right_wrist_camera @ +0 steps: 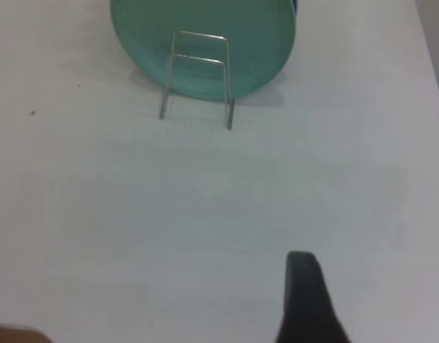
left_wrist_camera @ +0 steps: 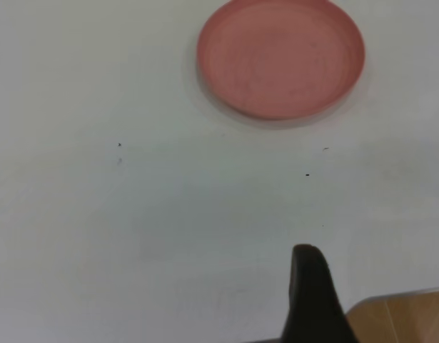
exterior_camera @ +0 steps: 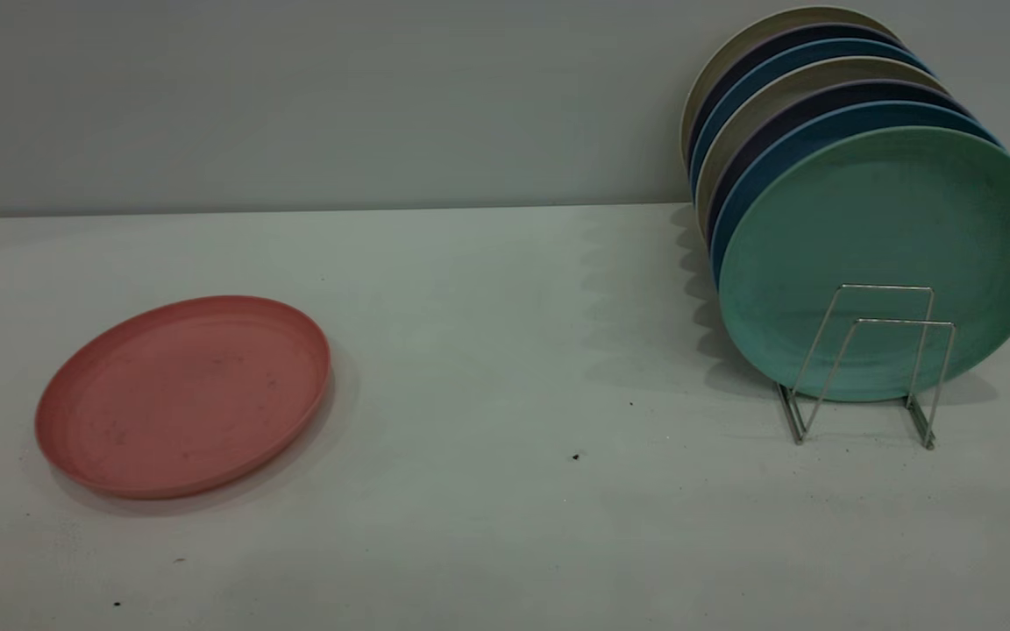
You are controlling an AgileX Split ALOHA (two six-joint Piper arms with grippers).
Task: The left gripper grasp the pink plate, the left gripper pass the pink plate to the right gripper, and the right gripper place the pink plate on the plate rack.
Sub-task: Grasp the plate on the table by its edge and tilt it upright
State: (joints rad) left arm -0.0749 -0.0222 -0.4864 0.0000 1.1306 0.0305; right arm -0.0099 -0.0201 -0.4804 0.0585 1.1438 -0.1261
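The pink plate [exterior_camera: 185, 394] lies flat on the white table at the left, nothing touching it. In the left wrist view the pink plate [left_wrist_camera: 280, 57] is far off, and only a black tip of my left gripper [left_wrist_camera: 310, 286] shows, well short of it. The plate rack [exterior_camera: 886, 287] stands at the right, its two front wire loops free. Its wire loops [right_wrist_camera: 201, 34] also show far off in the right wrist view, where a black tip of my right gripper [right_wrist_camera: 305, 293] hangs over bare table. Neither gripper appears in the exterior view.
A teal-green plate [exterior_camera: 882, 228] stands upright in the rack, with several blue, dark and beige plates [exterior_camera: 785, 96] behind it against the grey wall. A wooden surface [left_wrist_camera: 405, 318] shows past the table's edge near the left gripper. A few dark specks [exterior_camera: 575, 457] dot the table.
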